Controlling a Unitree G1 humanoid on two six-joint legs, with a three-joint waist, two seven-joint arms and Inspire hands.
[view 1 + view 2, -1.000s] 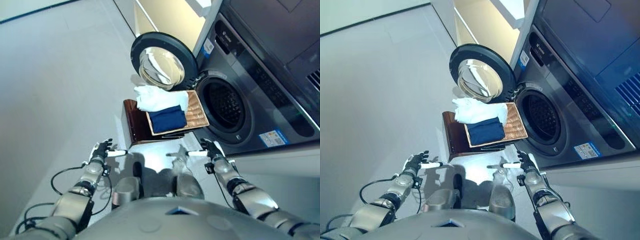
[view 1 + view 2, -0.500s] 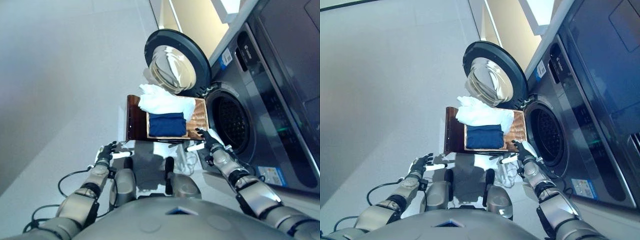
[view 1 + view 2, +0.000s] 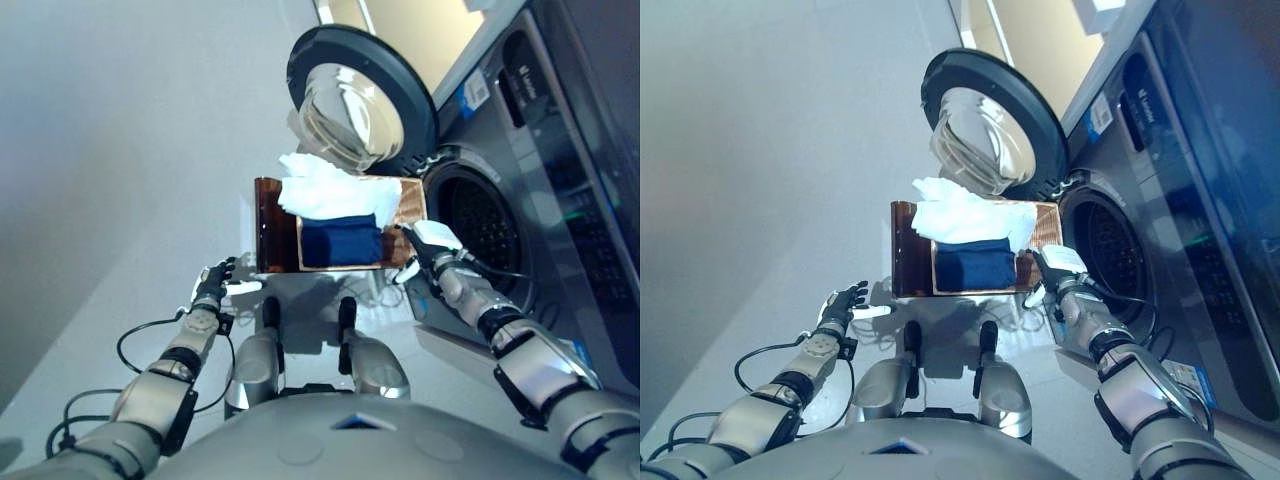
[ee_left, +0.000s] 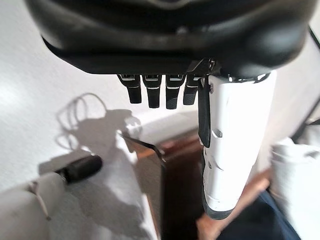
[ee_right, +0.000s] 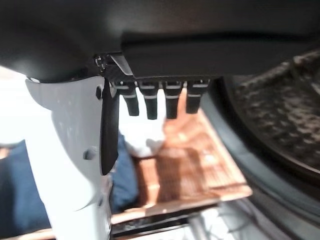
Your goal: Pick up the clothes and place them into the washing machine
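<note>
The washing machine (image 3: 540, 180) is standing at two o'clock, and its round door (image 3: 362, 100) is hanging wide open at twelve. Just beside the drum opening, a brown tray (image 3: 1045, 232) is carrying the clothes: a white bundle (image 3: 325, 195) and a folded dark blue piece (image 3: 342, 243), touching each other. The right hand (image 3: 1060, 272) is hovering at the tray's near right corner, fingers straight, holding nothing. The left hand (image 3: 213, 290) is hanging relaxed and empty at nine o'clock.
</note>
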